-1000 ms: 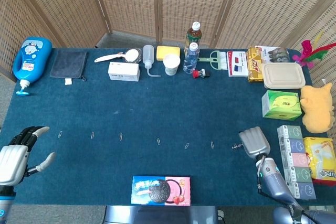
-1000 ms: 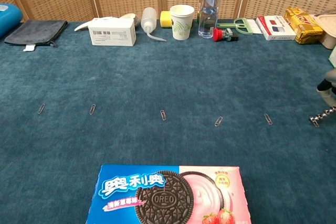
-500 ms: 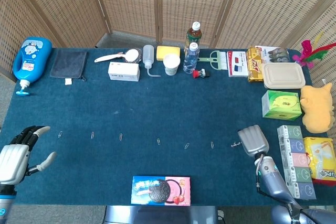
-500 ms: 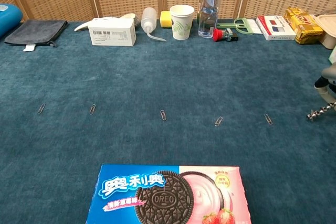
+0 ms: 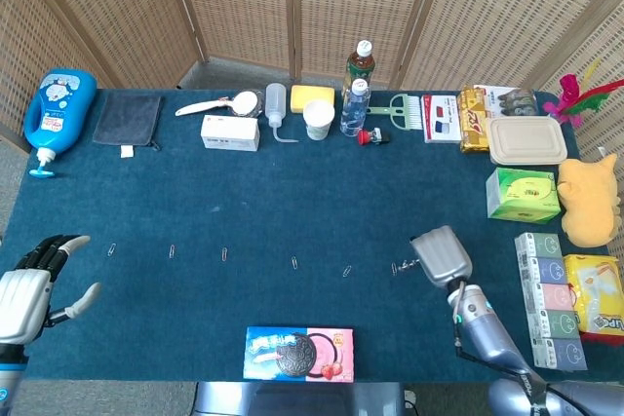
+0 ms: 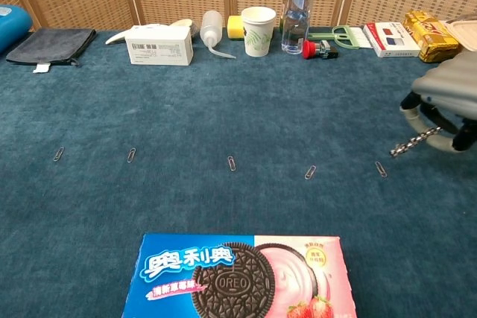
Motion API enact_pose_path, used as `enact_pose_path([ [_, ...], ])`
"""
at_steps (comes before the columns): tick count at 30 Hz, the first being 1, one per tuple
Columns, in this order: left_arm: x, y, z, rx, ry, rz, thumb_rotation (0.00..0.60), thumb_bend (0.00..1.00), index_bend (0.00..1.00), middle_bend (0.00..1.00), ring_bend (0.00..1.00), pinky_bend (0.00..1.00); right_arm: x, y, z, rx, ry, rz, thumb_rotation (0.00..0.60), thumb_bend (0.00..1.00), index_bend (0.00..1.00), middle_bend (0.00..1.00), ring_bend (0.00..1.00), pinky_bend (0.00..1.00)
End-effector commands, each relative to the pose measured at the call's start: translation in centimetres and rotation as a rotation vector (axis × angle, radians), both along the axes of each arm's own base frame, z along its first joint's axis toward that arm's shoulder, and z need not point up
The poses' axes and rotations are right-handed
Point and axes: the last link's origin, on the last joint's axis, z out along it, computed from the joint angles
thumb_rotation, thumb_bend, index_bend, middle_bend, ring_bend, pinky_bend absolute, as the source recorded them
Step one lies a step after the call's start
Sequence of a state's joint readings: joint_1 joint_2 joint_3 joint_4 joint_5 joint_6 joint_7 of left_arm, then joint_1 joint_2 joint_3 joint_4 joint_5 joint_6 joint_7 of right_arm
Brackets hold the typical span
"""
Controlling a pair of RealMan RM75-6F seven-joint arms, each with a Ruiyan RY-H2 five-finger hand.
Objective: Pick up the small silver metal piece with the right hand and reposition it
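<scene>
- The small silver metal piece is pinched in the fingers of the right hand. It looks like a thin twisted rod, and it is tilted, with its low end pointing toward 8 o'clock in the chest view.
- The piece is held just above the blue surface, near the last paper clip of a row. The clip is seen at about 7 o'clock from the low end of the piece.
- In the head view, the right hand is seen at the right part of the surface, and the piece sticks out toward 9 o'clock.
- The left hand is kept at the left edge of the surface. Its fingers are spread apart, and nothing is held in it.
- A cookie box is laid at the near edge of the surface, at 6 o'clock.
- A paper cup and a clear water bottle are stood side by side at the far edge, at 12 o'clock.
</scene>
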State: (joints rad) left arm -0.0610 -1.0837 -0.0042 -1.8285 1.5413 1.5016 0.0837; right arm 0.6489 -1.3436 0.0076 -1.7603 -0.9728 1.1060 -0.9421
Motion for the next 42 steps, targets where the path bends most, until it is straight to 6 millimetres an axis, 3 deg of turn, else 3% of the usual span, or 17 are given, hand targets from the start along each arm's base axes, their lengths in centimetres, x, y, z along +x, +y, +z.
enact_pose_path([
  [1, -0.2, -0.2, 0.0, 0.001, -0.001, 0.007, 0.077, 0.36, 0.18, 0.20, 0.14, 0.23, 0.4, -0.2, -1.1, 0.019, 0.011, 0.011, 0.600, 0.49, 0.59, 0.74, 0.85, 0.69],
  [13, -0.7, -0.3, 0.1, 0.002, -0.002, 0.018, 0.078, 0.36, 0.18, 0.20, 0.13, 0.23, 0.8, -1.2, -3.2, 0.028, 0.046, 0.044, 0.600, 0.49, 0.60, 0.74, 0.85, 0.69],
  [31, -0.5, -0.1, -0.2, -0.004, -0.004, 0.011, 0.079, 0.36, 0.18, 0.20, 0.13, 0.23, 0.3, -1.4, -2.9, 0.012, 0.055, 0.032, 0.600, 0.49, 0.60, 0.74, 0.85, 0.69],
  [42, -0.2, 0.1, -0.1, -0.003, -0.003, -0.001, 0.078, 0.36, 0.18, 0.19, 0.13, 0.23, 3.7, -2.1, -2.9, 0.069, -0.093, 0.023, 0.600, 0.49, 0.60, 0.74, 0.85, 0.69],
])
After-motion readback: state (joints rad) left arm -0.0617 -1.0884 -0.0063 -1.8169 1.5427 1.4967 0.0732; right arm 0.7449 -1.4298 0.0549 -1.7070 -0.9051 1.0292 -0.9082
